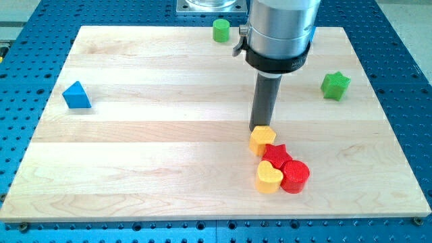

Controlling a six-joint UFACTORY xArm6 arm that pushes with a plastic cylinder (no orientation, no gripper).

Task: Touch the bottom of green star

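The green star (335, 86) lies near the right edge of the wooden board (135, 169), in the upper half. My tip (260, 127) stands near the board's middle, well to the left of and below the star, apart from it. The tip touches the top edge of a yellow hexagon-like block (262, 140). The arm's wide grey body (280, 30) rises above the rod.
Below the yellow block sit a red star (277, 155), a yellow heart (268, 178) and a red cylinder (295, 176), packed together. A green cylinder (221, 30) stands at the top edge. A blue triangle (77, 95) lies at the left.
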